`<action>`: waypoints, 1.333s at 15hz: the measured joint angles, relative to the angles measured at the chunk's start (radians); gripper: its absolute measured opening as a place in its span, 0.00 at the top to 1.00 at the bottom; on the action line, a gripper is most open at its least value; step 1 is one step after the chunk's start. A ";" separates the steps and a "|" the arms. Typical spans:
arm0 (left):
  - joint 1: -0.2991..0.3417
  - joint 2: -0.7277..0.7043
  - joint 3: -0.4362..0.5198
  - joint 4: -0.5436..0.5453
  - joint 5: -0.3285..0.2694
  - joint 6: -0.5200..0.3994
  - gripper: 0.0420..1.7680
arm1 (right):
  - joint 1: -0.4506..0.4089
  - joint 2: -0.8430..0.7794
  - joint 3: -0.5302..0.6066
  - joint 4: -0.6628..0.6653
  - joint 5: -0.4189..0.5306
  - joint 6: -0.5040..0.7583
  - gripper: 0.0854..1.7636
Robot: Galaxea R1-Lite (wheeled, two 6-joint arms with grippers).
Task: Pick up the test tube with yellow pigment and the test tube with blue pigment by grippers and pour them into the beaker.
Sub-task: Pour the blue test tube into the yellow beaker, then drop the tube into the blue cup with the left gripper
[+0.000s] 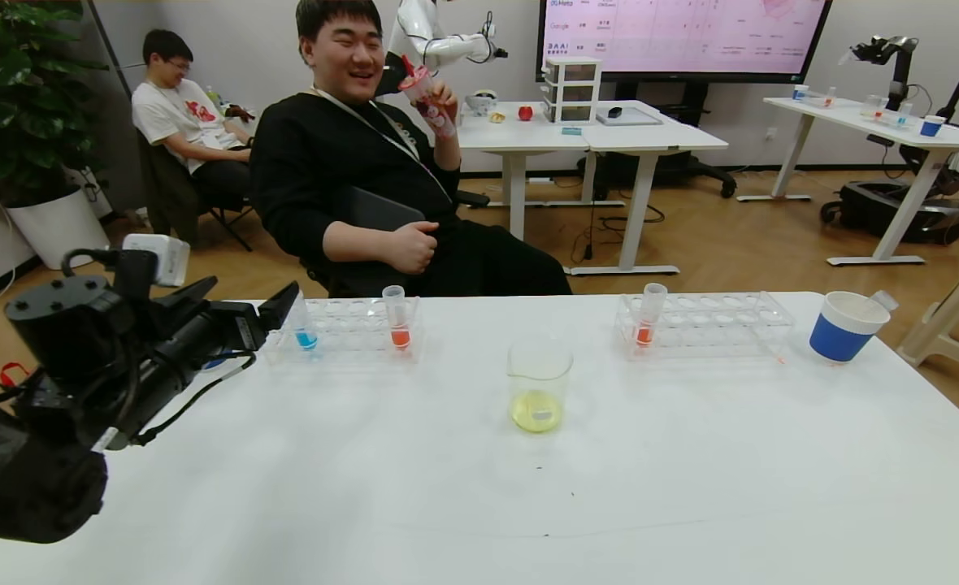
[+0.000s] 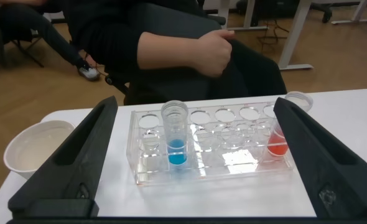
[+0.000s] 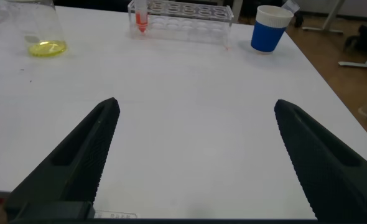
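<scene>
The test tube with blue pigment (image 1: pixel 304 329) stands upright in the clear left rack (image 1: pixel 357 345). My left gripper (image 1: pixel 252 294) is open and empty, just short of that rack and level with it. In the left wrist view the blue tube (image 2: pixel 176 134) stands between the spread fingers of the left gripper (image 2: pixel 195 106), nearer one of them. The beaker (image 1: pixel 539 386) stands mid-table with yellow liquid in its bottom. No tube with yellow liquid is in view. My right gripper (image 3: pixel 196 102) is open and empty over bare table, out of the head view.
An orange-red tube (image 1: pixel 398 321) stands in the left rack, another (image 1: pixel 648 317) in the right rack (image 1: pixel 707 325). A blue-and-white paper cup (image 1: pixel 844 329) with an empty clear tube stands far right. A white cup (image 2: pixel 37 152) stands beside the left rack. A seated man is behind the table.
</scene>
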 joint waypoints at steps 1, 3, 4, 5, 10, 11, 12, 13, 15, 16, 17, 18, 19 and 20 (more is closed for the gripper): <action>0.002 0.056 -0.007 -0.039 0.002 0.000 0.01 | 0.000 0.000 0.000 0.000 0.000 0.000 0.02; 0.008 0.153 -0.021 -0.089 0.017 -0.003 0.01 | 0.000 0.000 0.000 0.000 0.000 0.000 0.02; 0.009 0.193 -0.025 -0.101 0.021 -0.003 0.01 | 0.000 0.000 0.000 0.000 0.000 0.000 0.02; 0.008 0.232 -0.032 -0.113 0.024 -0.004 0.01 | 0.000 0.000 0.000 0.000 0.000 0.000 0.02; 0.014 0.334 -0.144 -0.128 0.078 -0.029 0.01 | 0.000 0.000 0.000 0.000 0.000 0.000 0.02; 0.014 0.350 -0.177 -0.126 0.087 -0.032 0.01 | 0.000 0.000 0.000 0.000 0.000 0.000 0.02; 0.011 0.369 -0.208 -0.124 0.090 -0.033 0.01 | 0.000 0.000 0.000 0.000 0.000 0.000 0.02; 0.008 0.388 -0.236 -0.123 0.091 -0.033 0.01 | 0.000 0.000 0.000 0.000 0.000 0.000 0.02; 0.004 0.430 -0.293 -0.120 0.094 -0.033 0.01 | 0.000 0.000 0.000 0.000 0.000 0.000 0.02; 0.003 0.450 -0.317 -0.118 0.094 -0.033 0.01 | 0.000 0.000 0.000 0.000 0.000 0.000 0.02; 0.003 0.466 -0.338 -0.117 0.094 -0.033 0.01 | 0.000 0.000 0.000 0.000 0.000 0.000 0.02; 0.003 0.479 -0.356 -0.116 0.094 -0.033 0.01 | 0.000 0.000 0.000 0.000 0.000 0.000 0.02; 0.003 0.487 -0.369 -0.116 0.094 -0.033 0.01 | 0.000 0.000 0.000 0.000 0.000 0.000 0.02; 0.003 0.492 -0.379 -0.115 0.096 -0.031 0.06 | 0.000 0.000 0.000 0.000 0.000 0.000 0.02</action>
